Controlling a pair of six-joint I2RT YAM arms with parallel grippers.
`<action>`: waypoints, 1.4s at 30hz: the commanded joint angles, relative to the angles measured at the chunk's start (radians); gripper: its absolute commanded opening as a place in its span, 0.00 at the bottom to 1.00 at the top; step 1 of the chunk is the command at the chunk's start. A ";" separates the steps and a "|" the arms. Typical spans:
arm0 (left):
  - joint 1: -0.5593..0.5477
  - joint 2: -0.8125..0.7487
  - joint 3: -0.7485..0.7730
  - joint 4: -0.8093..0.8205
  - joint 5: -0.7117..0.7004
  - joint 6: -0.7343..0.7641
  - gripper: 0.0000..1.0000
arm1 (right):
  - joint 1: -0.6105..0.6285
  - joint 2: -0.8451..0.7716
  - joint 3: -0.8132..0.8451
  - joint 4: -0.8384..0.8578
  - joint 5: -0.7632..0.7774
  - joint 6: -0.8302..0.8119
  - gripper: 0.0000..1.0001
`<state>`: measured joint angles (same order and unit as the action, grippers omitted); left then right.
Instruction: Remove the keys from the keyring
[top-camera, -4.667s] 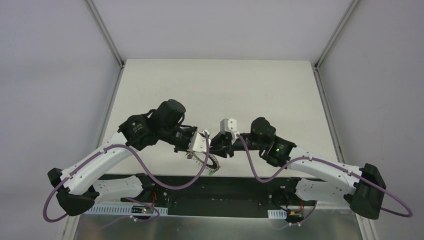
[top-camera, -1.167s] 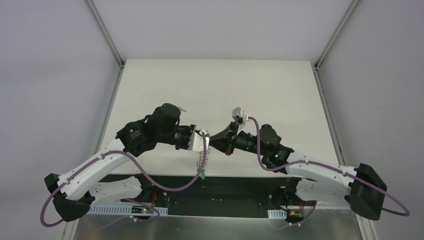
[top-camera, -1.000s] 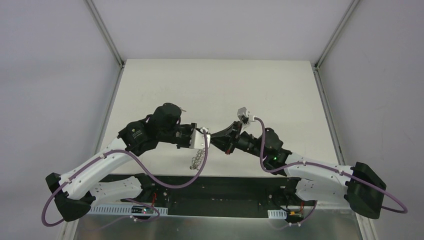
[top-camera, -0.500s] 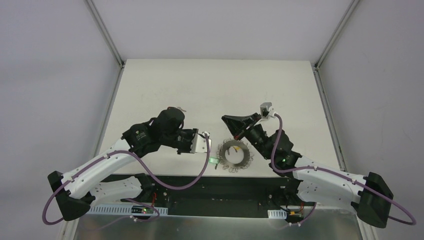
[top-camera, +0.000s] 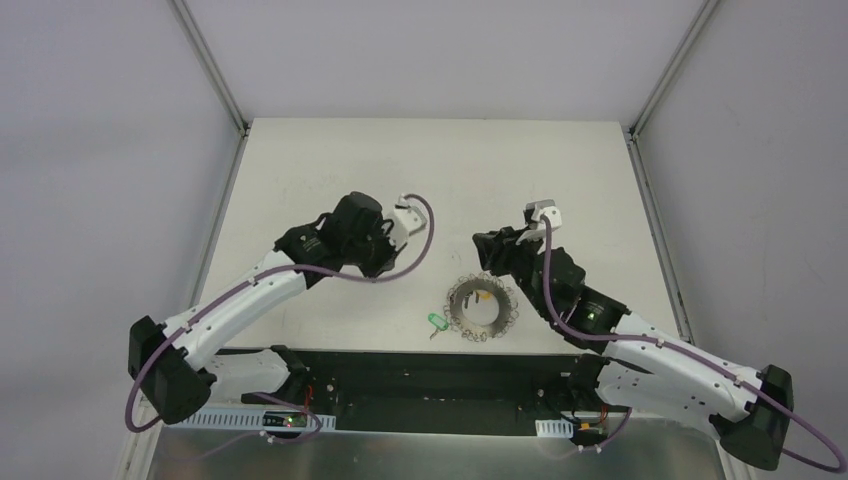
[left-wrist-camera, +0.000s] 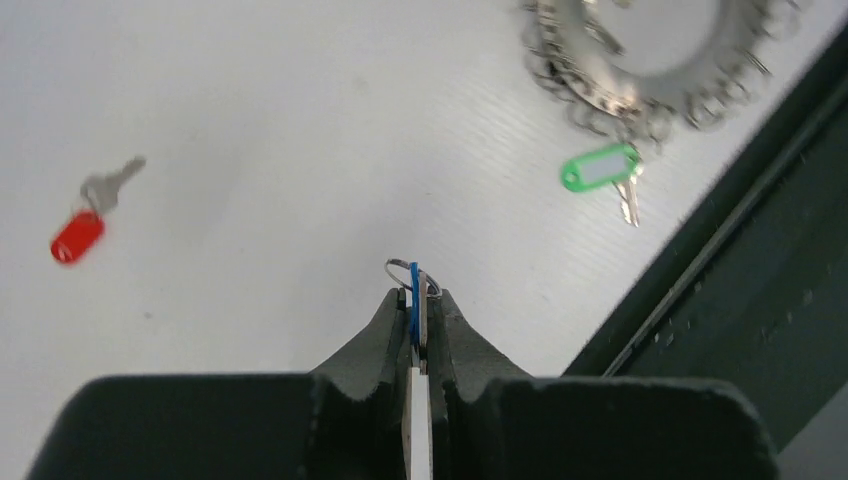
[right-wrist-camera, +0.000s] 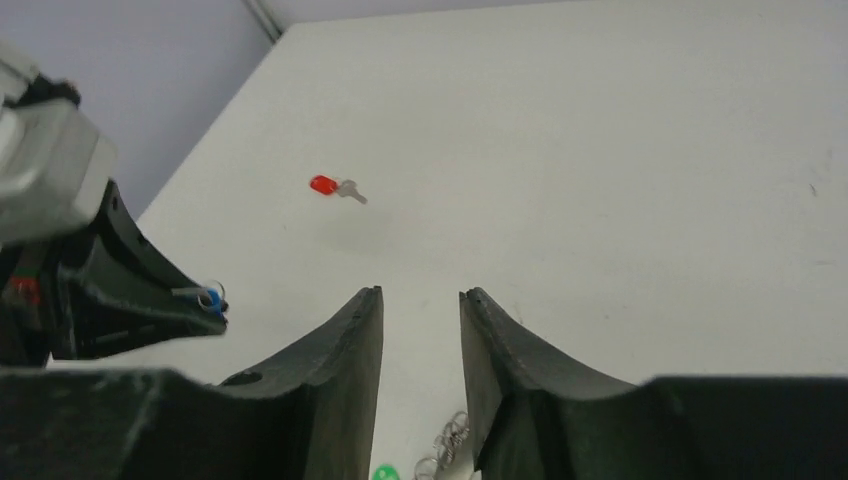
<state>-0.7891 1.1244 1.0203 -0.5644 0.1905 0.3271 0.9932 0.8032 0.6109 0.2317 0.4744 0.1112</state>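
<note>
left claw (left-wrist-camera: 417, 297) clamped on blue key (left-wrist-camera: 412, 282), held above desk (left-wrist-camera: 250, 120), likely to park it by loose red key (left-wrist-camera: 77, 236). right claw (right-wrist-camera: 421, 300) narrow gap, empty. keyring (left-wrist-camera: 610, 85) flat on desk, green key (left-wrist-camera: 598, 168) at rim, attachment unclear.

The large flat dark grey-brown keyring (left-wrist-camera: 612, 88) is blurred and cut off by the top edge of the left wrist view. The blue-headed silver key (left-wrist-camera: 413, 288) is largely covered by the pinching left gripper (left-wrist-camera: 417, 296). In the right wrist view, the green-headed silver key (right-wrist-camera: 383, 472) is cut by the bottom edge. From above, an orange-yellow speck (top-camera: 487, 297) inside the ring is too small to be identified.
</note>
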 joint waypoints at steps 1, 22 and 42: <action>0.163 0.077 0.023 0.061 -0.139 -0.485 0.00 | -0.017 -0.012 0.070 -0.294 0.109 0.073 0.45; 0.590 0.290 0.128 0.078 -0.099 -0.829 0.99 | -0.050 -0.077 0.125 -0.493 -0.020 0.237 0.98; 0.459 -0.259 0.007 0.195 -0.375 -0.699 0.99 | -0.064 -0.022 0.486 -0.635 0.217 0.028 0.99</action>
<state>-0.3134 0.9104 1.0477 -0.4225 -0.0906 -0.4419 0.9340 0.8352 1.0397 -0.4458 0.5423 0.2108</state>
